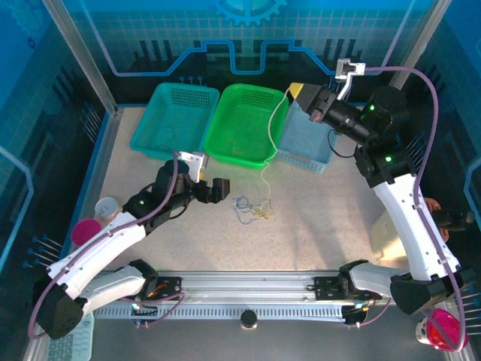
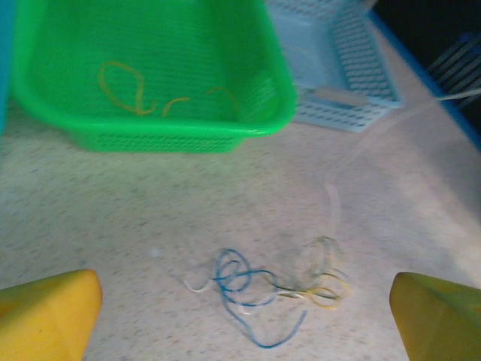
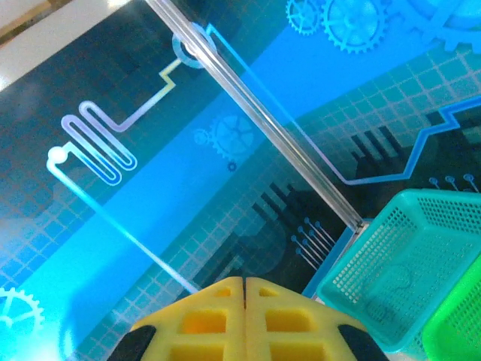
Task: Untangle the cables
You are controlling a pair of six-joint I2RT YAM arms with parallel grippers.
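— Jaws, top view?
— left gripper (image 1: 218, 189) sits low, left of frame centre; gap not readable from up here. right gripper (image 1: 302, 93) is high at upper right, over a corner of the blue basket (image 1: 304, 143). It looks pinched on one pale strand (image 1: 264, 183) that drops past the green basket (image 1: 244, 124) rim to the cables (image 1: 253, 208), a small clump on the table (image 1: 323, 218) just below centre.
— Risk?
— Judgement: not much slack in that strand. More lift w/ nothing pinning the clump could drag the whole lot or cinch a knot tighter. Strand could also snag on the basket rim. Teal basket (image 1: 174, 116), upper left, plays no part.
— Left wrist view?
— Yellow fingertips (image 2: 52, 312) at both lower corners, so jaws wide, nothing btwn. Clump is lower centre: blue loops, white bits, yellowish loops on its right, pale strand rising to upper right. Yellowish cord pieces (image 2: 124, 90) seem to lie in the green basket, upper left. Risk: a close here may take several loops at once, or the pads skid off cord this thin.
— Right wrist view?
— Fingers (image 3: 203, 316) pressed together, bottom centre. Strand too fine to make out, so the hold is a guess. If it slips, the strand drops back on the clump.
— Writing?
— None legible. Bg panels carry gears and circuit traces; no text, no brand.
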